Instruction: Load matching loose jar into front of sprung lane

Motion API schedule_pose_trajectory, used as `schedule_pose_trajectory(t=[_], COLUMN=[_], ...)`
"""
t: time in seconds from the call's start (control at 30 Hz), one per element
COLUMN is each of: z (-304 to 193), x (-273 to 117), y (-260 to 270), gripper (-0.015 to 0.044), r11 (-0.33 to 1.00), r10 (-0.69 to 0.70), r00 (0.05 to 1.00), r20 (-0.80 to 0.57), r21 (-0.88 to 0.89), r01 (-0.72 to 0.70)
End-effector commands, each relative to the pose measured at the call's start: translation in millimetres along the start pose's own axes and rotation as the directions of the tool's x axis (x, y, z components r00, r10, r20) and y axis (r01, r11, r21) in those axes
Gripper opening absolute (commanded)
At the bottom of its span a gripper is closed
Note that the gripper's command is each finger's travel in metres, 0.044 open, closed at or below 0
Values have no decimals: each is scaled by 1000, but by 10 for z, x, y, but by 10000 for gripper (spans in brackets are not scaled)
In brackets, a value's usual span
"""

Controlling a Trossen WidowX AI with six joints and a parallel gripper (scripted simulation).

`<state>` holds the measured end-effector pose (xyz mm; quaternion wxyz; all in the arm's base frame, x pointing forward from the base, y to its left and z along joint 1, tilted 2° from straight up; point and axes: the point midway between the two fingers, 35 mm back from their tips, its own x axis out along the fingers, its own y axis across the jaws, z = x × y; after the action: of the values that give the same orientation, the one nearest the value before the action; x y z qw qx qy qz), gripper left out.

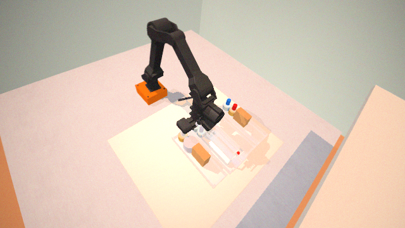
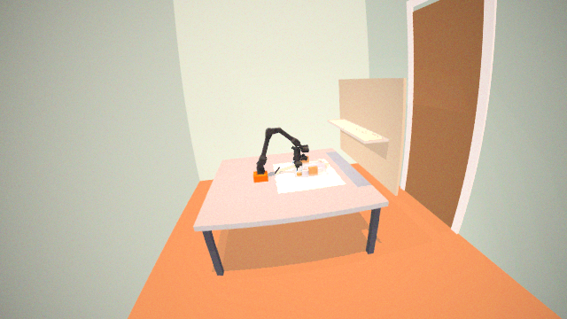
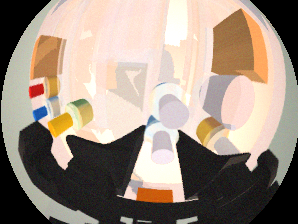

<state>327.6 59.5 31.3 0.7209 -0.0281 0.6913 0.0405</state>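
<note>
The gripper [image 3: 161, 137] clamps a pale jar [image 3: 162, 145] at the front end of the clear pusher rack [image 1: 250, 140]; directly beyond it a matching jar [image 3: 169, 106] stands in the lane, whose long axis runs straight ahead toward a red-dotted pusher plate [image 1: 238, 152]
</note>
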Motion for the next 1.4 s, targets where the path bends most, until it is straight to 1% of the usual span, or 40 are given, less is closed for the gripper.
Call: schedule_pose_trajectory(t=[0.0, 1.37], z=[24, -45], x=[-2, 0], y=[-1, -1], gripper=[0, 0], r11=[1000, 1000], r10=[-1, -1], r00=[1000, 1000], r20=[15, 14], r21=[-4, -4], r01=[1, 1])
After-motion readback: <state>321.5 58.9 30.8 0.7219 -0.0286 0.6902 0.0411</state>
